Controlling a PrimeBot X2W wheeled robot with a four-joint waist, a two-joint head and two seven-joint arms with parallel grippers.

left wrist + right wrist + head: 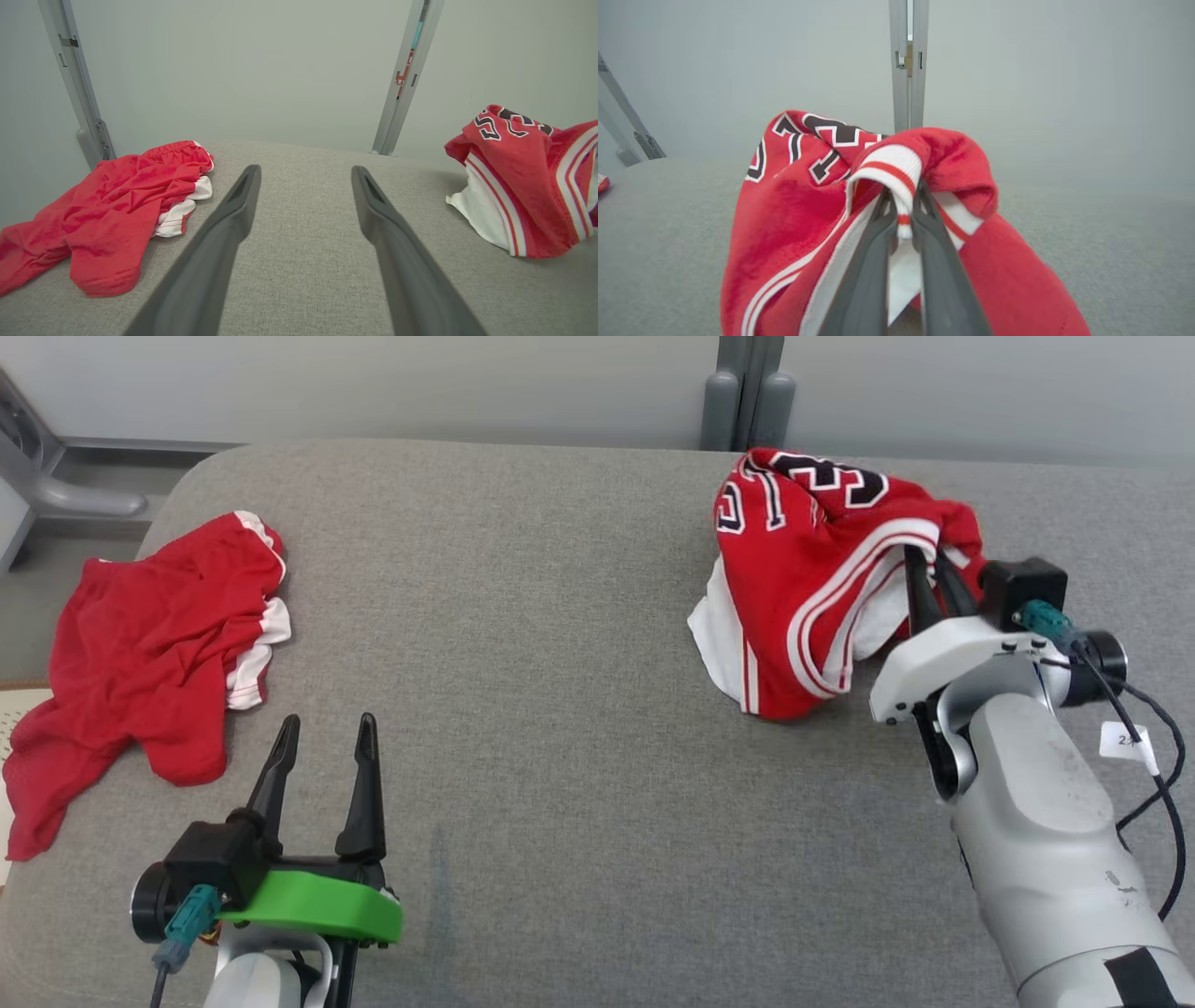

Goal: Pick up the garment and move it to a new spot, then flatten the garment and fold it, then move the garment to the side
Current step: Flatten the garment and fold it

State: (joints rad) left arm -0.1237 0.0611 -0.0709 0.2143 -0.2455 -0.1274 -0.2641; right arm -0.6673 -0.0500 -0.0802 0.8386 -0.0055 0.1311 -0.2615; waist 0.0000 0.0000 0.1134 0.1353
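Right wrist view: right claw clamped on jersey trim — pickup only at grasp stage, imo. Left claw apart, idle; move, flatten, fold & side-shift all TBD.

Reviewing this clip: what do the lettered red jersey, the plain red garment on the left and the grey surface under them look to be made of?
The jersey looks like soft synthetic knit, mostly matte, with ribbed red-and-white trim; it hangs limp where the right gripper pinches it. The plain red garment looks like thin, light cloth, possibly similar, judging by its fine wrinkles. The grey surface looks like matte woven upholstery; its weave shows.
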